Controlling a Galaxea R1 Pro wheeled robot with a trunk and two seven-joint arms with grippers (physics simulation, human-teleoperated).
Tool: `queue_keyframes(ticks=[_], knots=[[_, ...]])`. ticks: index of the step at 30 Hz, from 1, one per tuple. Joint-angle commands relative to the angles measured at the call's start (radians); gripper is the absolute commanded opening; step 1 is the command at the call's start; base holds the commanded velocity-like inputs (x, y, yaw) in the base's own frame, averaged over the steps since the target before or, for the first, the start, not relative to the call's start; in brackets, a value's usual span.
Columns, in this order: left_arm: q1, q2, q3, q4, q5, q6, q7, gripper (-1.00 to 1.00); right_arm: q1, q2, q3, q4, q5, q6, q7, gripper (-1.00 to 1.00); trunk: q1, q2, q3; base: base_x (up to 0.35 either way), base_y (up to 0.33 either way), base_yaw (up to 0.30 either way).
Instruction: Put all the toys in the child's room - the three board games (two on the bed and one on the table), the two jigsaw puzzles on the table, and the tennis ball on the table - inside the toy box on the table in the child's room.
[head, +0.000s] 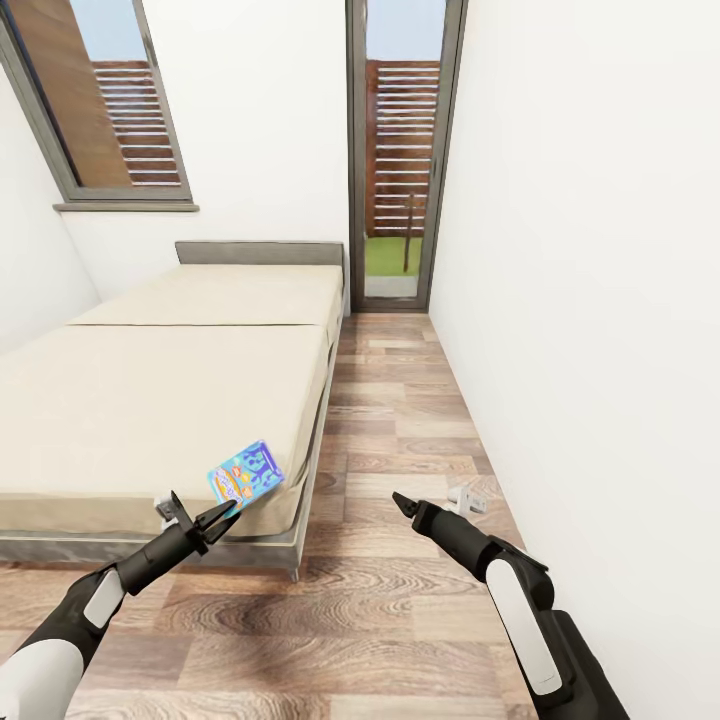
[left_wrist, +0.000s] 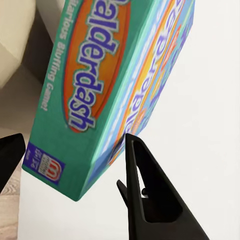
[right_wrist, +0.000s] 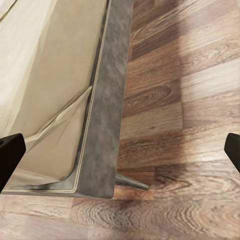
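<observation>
Standing at the foot corner of the bed (head: 150, 400), in a narrow room with plank floor (head: 400, 420) and a glass door (head: 400, 150) beyond the bed's far end. Holding one board game (head: 245, 473) in the left gripper (head: 212, 520), fingers clamped across a lower corner of the box, which tilts above the bed's near corner and looks clear of the mattress, though contact at its far edge cannot be ruled out. From the left wrist, a teal box (left_wrist: 110, 85) with an orange oval title, one black finger (left_wrist: 150, 200) pressed against its printed face, the other just visible at the frame's edge. Long axis of the box running up and away from the gripper, toward the bed, so most of its weight hangs past the grip. Right gripper (head: 403, 503) hovering over the floor beside the bed, fingers spread wide and holding nothing; its wrist camera looking down on the bed frame (right_wrist: 102, 125) and a leg. Probably mid-carry: game lifted, still to be brought to the bin elsewhere. Corner hold looks marginal; a quick swing could let the box pivot or slip.
</observation>
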Motion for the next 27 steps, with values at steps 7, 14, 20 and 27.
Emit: queue_keyframes(ticks=[7, 14, 20, 27], knots=[[0.0, 0.0, 0.004, 0.001, -0.01, -0.01, 0.052, -1.0, 0.0, 0.0, -0.001, -0.001, 0.001, 0.005, 0.003, 1.0, 0.0, 0.0, -0.001, 0.0, 0.0, 0.0], [0.0, 0.0, 0.003, 0.001, -0.01, -0.01, 0.053, -1.0, 0.0, 0.0, -0.002, -0.001, 0.001, 0.005, 0.003, 1.0, 0.0, 0.0, -0.001, 0.0, 0.0, 0.0], [0.0, 0.001, 0.004, 0.001, -0.01, -0.01, 0.052, -1.0, 0.0, 0.0, -0.001, -0.001, 0.001, 0.005, 0.003, 1.0, 0.0, 0.0, -0.001, 0.0, 0.0, 0.0], [-0.001, 0.0, 0.003, 0.001, -0.01, -0.009, 0.053, -1.0, 0.0, 0.0, -0.001, -0.001, 0.001, 0.005, 0.003, 1.0, -0.001, 0.001, 0.011, 0.0, 0.0, 0.0]])
